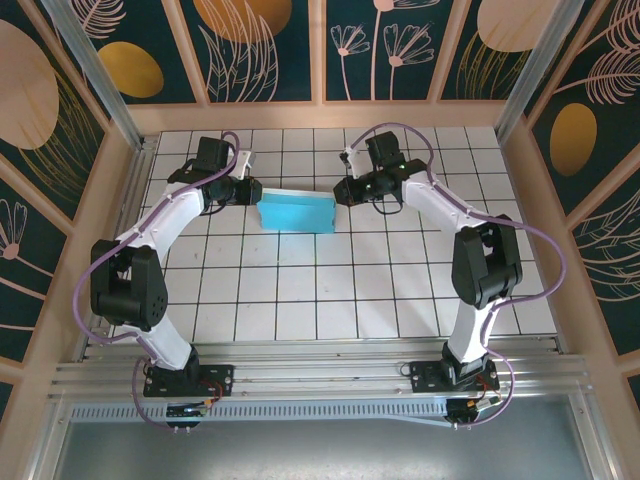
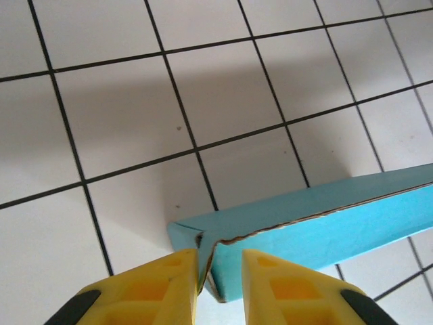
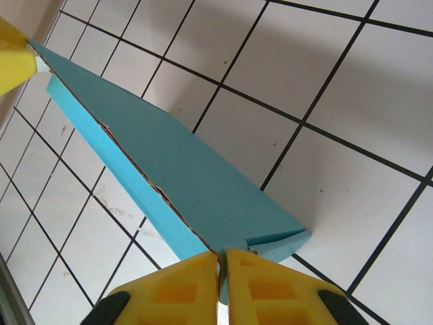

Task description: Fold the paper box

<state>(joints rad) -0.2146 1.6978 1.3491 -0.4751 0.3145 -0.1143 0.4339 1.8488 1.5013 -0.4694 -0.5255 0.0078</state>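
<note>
Because the paper box point(image 1: 295, 212) stands as a blue ridge upper centre on the desk point(image 1: 300, 300), right jaws clamp one end and left jaws straddle the other, grip unclear, seemingly steadying it.

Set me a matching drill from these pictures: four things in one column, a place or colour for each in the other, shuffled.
1. left gripper
2. right gripper
3. paper box
4. table

A. white tiles with dark lines
B. clamped on the box's right end
C. light blue, between both grippers
D. open around the box's left end

Pairs: 1-D, 2-B, 3-C, 4-A
</note>
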